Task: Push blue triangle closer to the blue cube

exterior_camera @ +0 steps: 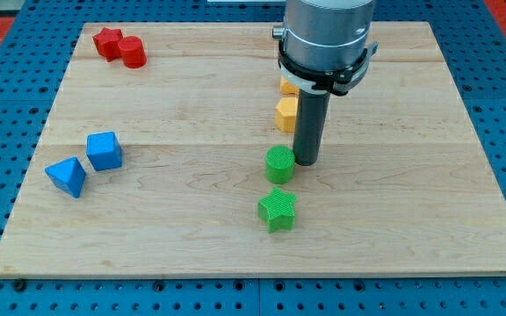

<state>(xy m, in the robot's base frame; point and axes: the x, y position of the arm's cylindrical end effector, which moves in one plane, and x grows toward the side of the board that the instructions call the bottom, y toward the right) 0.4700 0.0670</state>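
The blue triangle (67, 176) lies near the board's left edge, at the view's lower left. The blue cube (104, 150) sits just up and right of it, a small gap between them. My tip (307, 161) is near the board's middle, far to the right of both blue blocks. It stands right beside the green cylinder (279, 165), at its right side, touching or nearly so.
A green star (278, 210) lies below the green cylinder. Two yellow blocks (287, 113) sit just up and left of the rod, one partly hidden by the arm. A red star (107, 41) and red cylinder (133, 52) are at the top left. The wooden board (411, 219) rests on a blue pegboard.
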